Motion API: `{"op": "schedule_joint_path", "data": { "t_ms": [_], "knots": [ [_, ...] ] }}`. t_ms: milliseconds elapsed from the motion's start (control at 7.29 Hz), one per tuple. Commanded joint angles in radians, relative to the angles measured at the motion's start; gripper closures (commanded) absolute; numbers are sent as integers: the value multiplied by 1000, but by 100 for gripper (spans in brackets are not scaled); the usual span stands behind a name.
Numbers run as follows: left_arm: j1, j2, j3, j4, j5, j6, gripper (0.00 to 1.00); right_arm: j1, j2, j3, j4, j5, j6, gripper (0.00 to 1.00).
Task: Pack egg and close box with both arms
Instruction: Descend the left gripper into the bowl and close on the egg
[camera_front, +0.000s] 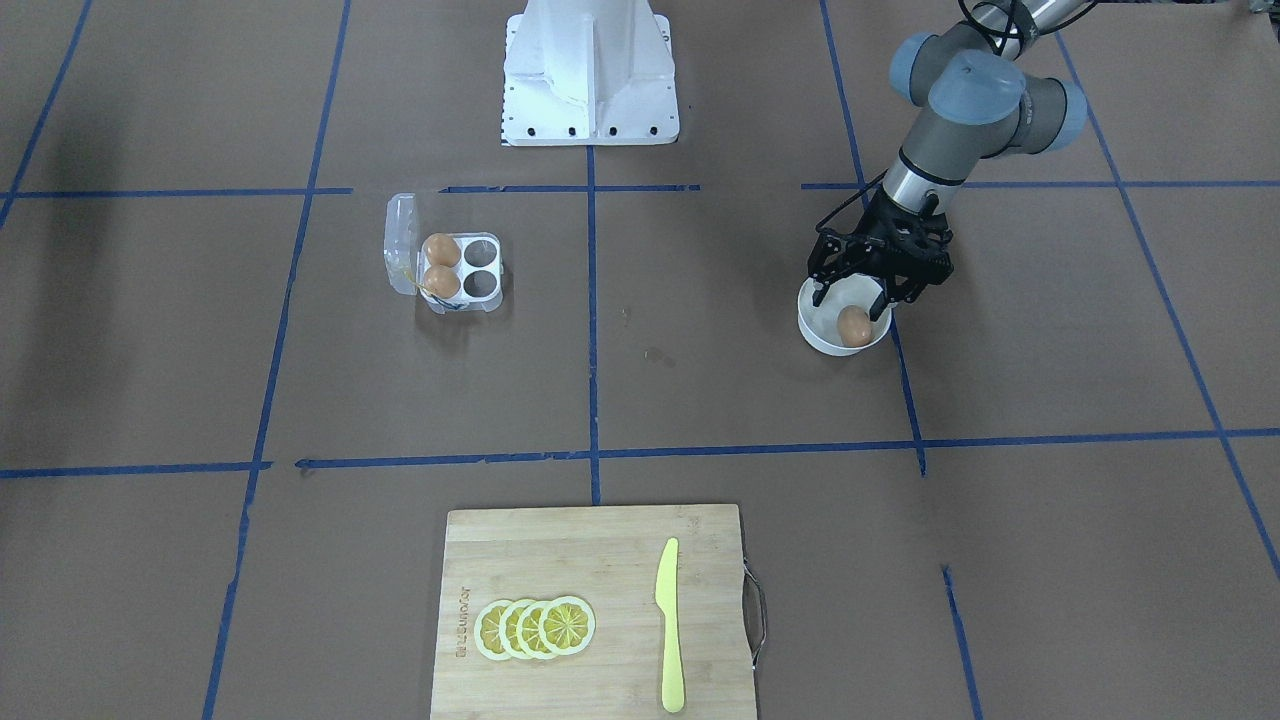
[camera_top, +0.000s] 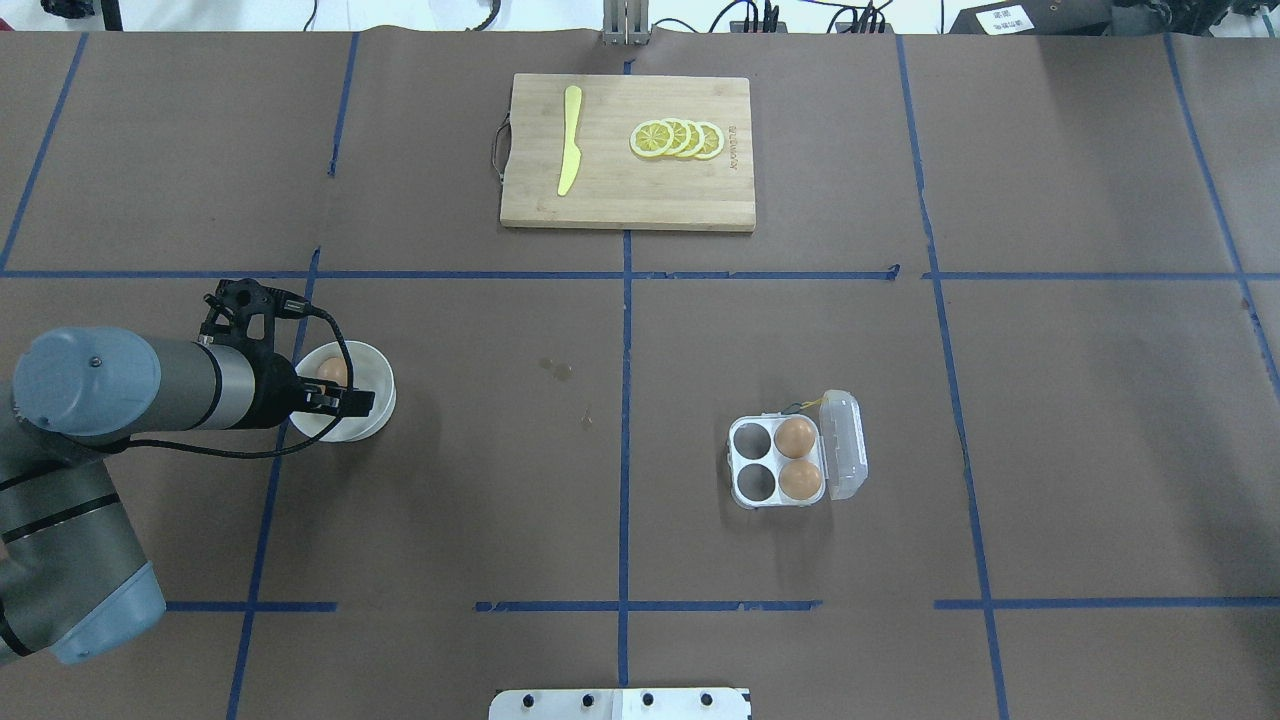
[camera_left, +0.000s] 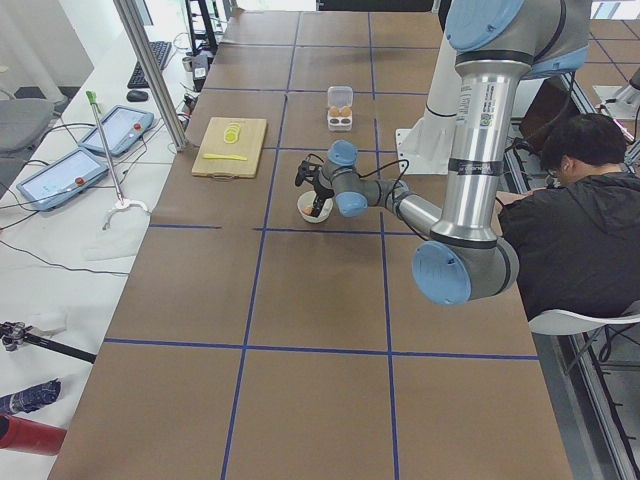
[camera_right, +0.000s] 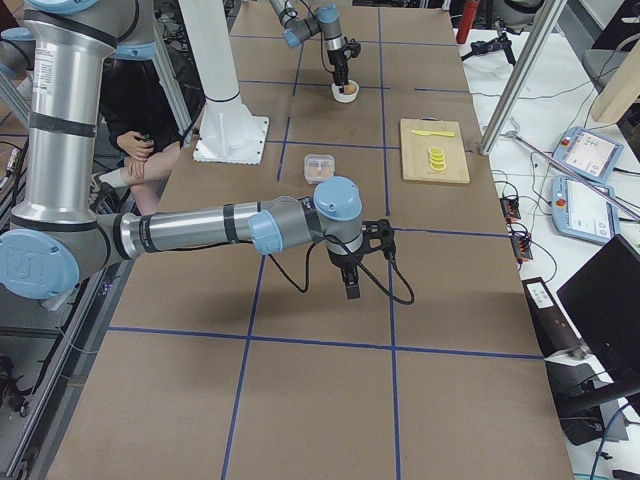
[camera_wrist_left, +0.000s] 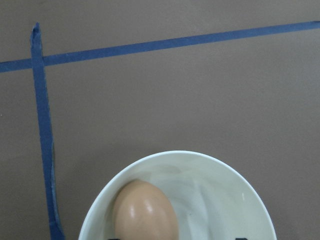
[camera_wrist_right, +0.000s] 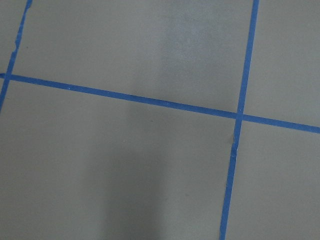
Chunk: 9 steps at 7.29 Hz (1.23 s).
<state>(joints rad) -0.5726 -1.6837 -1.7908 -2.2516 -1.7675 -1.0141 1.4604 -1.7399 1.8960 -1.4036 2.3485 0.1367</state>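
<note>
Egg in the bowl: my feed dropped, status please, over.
Left end effector open, down over the egg in the bowl. Right end effector hovering, state unclear. Box open, two cells free; nothing between bowl and box.

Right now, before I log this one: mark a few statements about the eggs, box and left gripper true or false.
1. The box holds two eggs. True.
2. Its lid is shut. False: the lid stands open.
3. The loose egg is already in the box. False: it lies in the bowl.
4. The left gripper hangs open over the bowl. True.
</note>
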Motion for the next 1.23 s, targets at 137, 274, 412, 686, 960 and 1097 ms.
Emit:
{"op": "schedule_joint_path", "data": {
  "t_ms": [137,274,412,686,960,1097],
  "knots": [
    [-1,-14,4,21,-1,-82,29,0,-1,0,0,0,-2,0],
    [-1,-14,4,21,0,-115,30,0,0,0,0,0,-2,0],
    [-1,-13,10,23,22,-116,30,0,0,0,2,0,-2,0],
    [-1,-13,18,21,33,-116,29,0,-1,0,2,0,-2,0],
    [-1,-14,18,23,31,-120,29,0,-1,0,2,0,-2,0],
    [-1,-14,18,24,31,-120,29,0,-1,0,0,0,-2,0]
  ]
}}
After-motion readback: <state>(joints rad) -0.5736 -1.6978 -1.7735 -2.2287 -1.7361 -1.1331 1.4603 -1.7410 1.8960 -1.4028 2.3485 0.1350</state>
